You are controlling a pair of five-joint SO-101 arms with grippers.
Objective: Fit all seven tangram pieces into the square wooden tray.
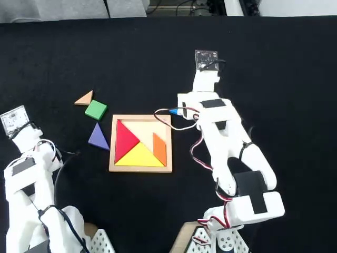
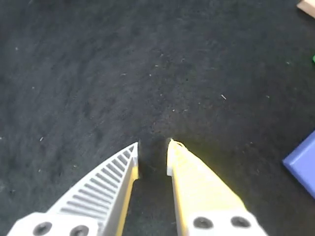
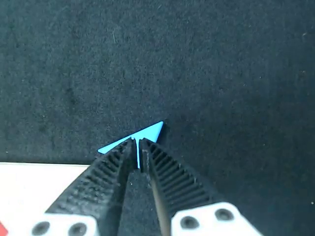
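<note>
While the right pincer [image 3: 137, 142] is clamped on the blue triangle [image 3: 143, 134], that piece sits just off the wooden tray [image 1: 112, 169], beside the tray's corner nearest the right arm's wrist. In the right wrist view the two black ribbed fingers [image 3: 110, 164] press together on the triangle's near edge, and its point juts out past their tips over the black cloth of the bench [image 1: 274, 79]. I cannot tell whether the piece touches the cloth or hangs just above it. A pale corner of the tray shows close beside the fingers in the same view.

Three pieces lie inside the tray. The red triangle [image 1: 125, 139] lies against the side nearer the left arm, the yellow triangle [image 1: 139, 157] along the edge nearest the arm bases, and the orange piece [image 1: 159, 148] along the side nearer the right arm. The rest of the tray floor shows as bare pale wood.

Three more pieces lie on the bench on the left arm's side of the tray. The purple triangle [image 1: 98, 137] is just beside the tray's edge, the green square [image 1: 96, 110] a little farther from the arm bases, and the tan triangle [image 1: 84, 98] next to the square, nearly corner to corner with it.

The left pincer [image 2: 153, 147] hangs over bare cloth, well apart from the tray. Its white finger and yellow finger [image 2: 197, 187] stand a little apart, with nothing between them.
</note>
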